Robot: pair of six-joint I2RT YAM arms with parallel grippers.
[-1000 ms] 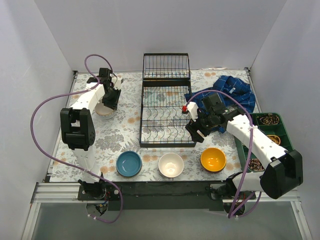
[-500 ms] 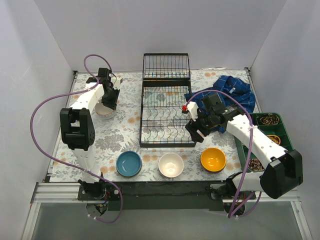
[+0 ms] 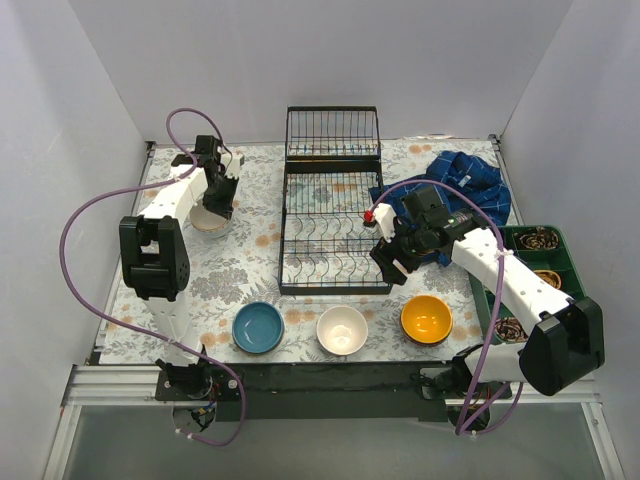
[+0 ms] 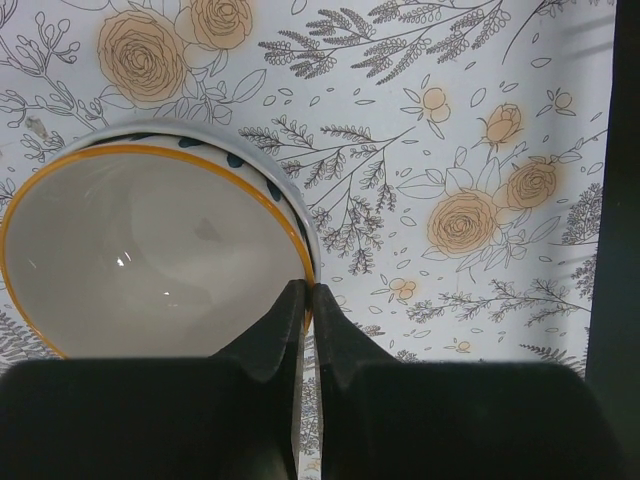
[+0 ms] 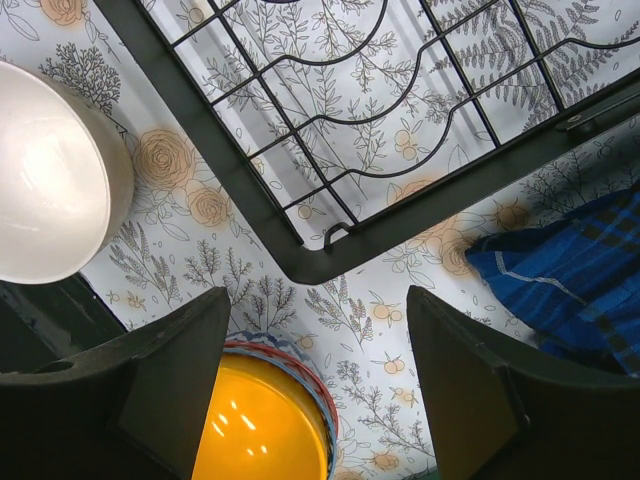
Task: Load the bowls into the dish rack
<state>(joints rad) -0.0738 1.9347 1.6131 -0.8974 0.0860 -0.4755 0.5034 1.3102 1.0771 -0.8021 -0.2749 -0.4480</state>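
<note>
The black wire dish rack (image 3: 331, 215) stands in the middle of the table, with its near corner in the right wrist view (image 5: 330, 255). My left gripper (image 3: 218, 205) is shut on the rim of a white bowl with an orange rim (image 4: 150, 250) at the far left (image 3: 207, 218). My right gripper (image 3: 392, 262) is open and empty, hovering beside the rack's right front corner, above a yellow bowl (image 3: 426, 319) that also shows in the right wrist view (image 5: 262, 420). A blue bowl (image 3: 258, 327) and a white bowl (image 3: 342, 329) sit along the near edge; the white one also shows in the right wrist view (image 5: 50, 170).
A blue plaid cloth (image 3: 462, 190) lies at the back right, and its edge shows in the right wrist view (image 5: 570, 270). A green compartment tray (image 3: 548, 262) with small items sits at the right edge. White walls close in the table on three sides.
</note>
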